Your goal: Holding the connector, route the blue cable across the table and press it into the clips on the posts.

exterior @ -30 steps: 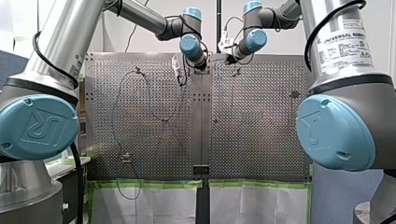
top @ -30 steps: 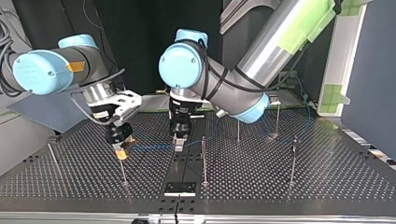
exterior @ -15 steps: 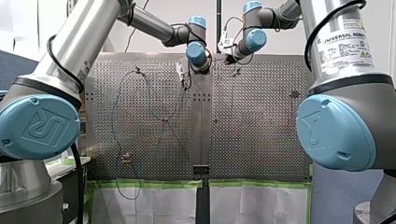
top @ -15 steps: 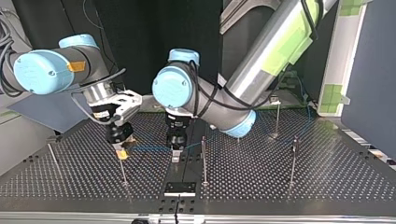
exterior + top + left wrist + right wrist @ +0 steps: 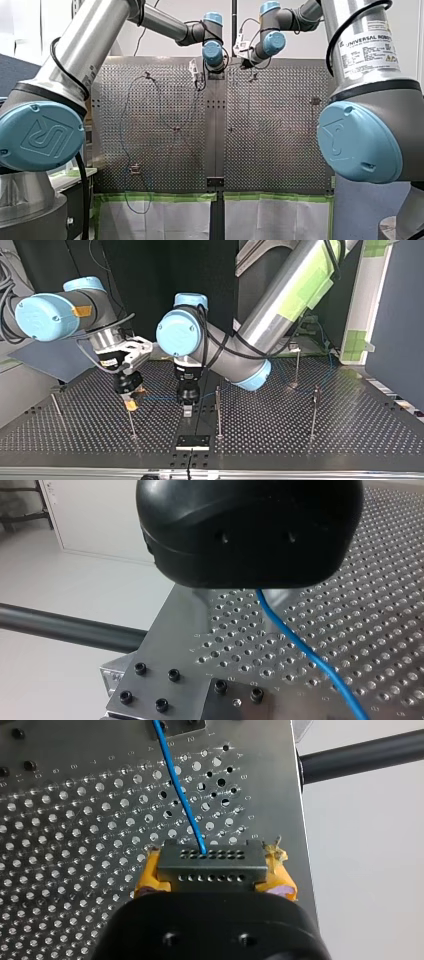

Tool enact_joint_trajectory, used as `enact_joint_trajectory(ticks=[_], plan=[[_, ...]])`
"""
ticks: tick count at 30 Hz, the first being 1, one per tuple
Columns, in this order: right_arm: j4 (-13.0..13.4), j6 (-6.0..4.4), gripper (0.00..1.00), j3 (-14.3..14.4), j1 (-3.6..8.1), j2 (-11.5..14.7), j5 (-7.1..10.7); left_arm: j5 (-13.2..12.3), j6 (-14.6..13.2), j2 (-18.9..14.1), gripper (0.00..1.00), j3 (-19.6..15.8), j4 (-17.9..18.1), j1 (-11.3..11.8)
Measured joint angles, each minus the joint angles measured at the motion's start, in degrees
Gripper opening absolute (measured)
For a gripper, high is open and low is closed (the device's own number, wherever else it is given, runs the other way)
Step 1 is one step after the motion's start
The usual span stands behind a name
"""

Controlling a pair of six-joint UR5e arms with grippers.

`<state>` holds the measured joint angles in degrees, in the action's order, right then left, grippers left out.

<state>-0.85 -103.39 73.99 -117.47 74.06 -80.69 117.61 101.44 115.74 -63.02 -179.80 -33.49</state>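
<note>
My right hand (image 5: pixel 214 870) clenches the grey connector (image 5: pixel 212 861) between its yellow pads (image 5: pixel 147 875). The blue cable (image 5: pixel 177 790) leaves the connector's far face and runs away over the perforated counter (image 5: pixel 75 845). At the top view's centre, my left hand (image 5: pixel 187 409) stands over that cable, beside a post (image 5: pixel 218 410); whether it grips I cannot tell. Since a second ago it has slid left, closer to my right hand.

Over table (image 5: pixel 75 820), cable (image 5: pixel 179 795) ahead of connector (image 5: pixel 210 862)
</note>
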Motion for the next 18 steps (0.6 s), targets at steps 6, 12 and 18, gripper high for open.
enact_joint_trajectory(ticks=[6,12,18], plan=[[0.1,0.01,0.00,0.0,0.37,0.0,0.01,1.0,0.1,0.0,0.00,0.0,-0.1,-0.1],[0.1,0.01,0.00,0.0,0.61,-0.1,0.00,1.1,0.6,0.0,0.00,0.0,-0.5,-0.4],[0.0,0.02,0.00,0.2,0.50,0.0,0.01,1.2,1.0,-0.1,0.00,-1.4,-1.2,-0.9]])
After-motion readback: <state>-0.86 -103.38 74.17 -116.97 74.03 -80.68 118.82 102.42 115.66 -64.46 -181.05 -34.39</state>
